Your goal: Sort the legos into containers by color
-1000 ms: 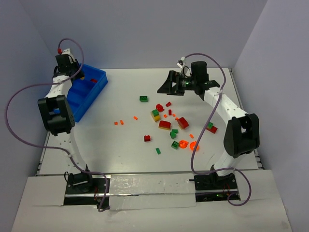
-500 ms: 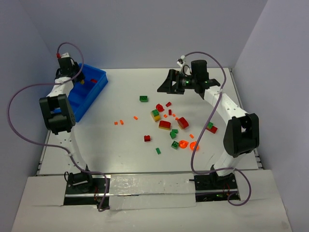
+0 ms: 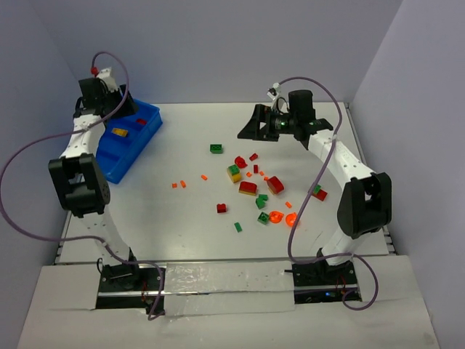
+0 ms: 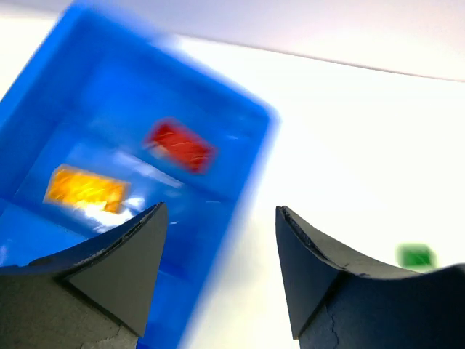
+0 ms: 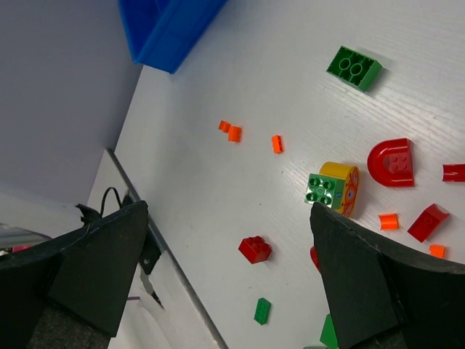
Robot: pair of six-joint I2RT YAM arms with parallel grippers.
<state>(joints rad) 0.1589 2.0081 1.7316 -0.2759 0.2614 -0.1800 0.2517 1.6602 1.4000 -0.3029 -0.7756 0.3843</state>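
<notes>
The blue bin (image 3: pixel 149 129) stands at the far left and holds an orange-yellow brick (image 3: pixel 120 132) and a red brick (image 3: pixel 140 122). My left gripper (image 3: pixel 122 110) hovers open over its far end with nothing between the fingers. The blurred left wrist view looks down on the bin (image 4: pixel 116 94) with the orange brick (image 4: pixel 86 189) and the red brick (image 4: pixel 179 145) inside it. Loose legos lie mid-table: a green brick (image 3: pixel 216 148), a red arch (image 3: pixel 240 161), a yellow-and-green piece (image 3: pixel 233 172). My right gripper (image 3: pixel 248 129) hangs open above them, empty.
In the right wrist view, a small red brick (image 5: pixel 255 249), a flat green piece (image 5: pixel 262 310) and orange bits (image 5: pixel 230 131) lie below the open fingers. Translucent orange pieces (image 3: pixel 276 216) sit nearer the arms. A green and a red brick (image 3: pixel 317 192) lie beside the right arm.
My left gripper has opened over the bin, and the orange-yellow brick now lies inside it. The left arm has drawn back and up a little. The right arm stayed still.
</notes>
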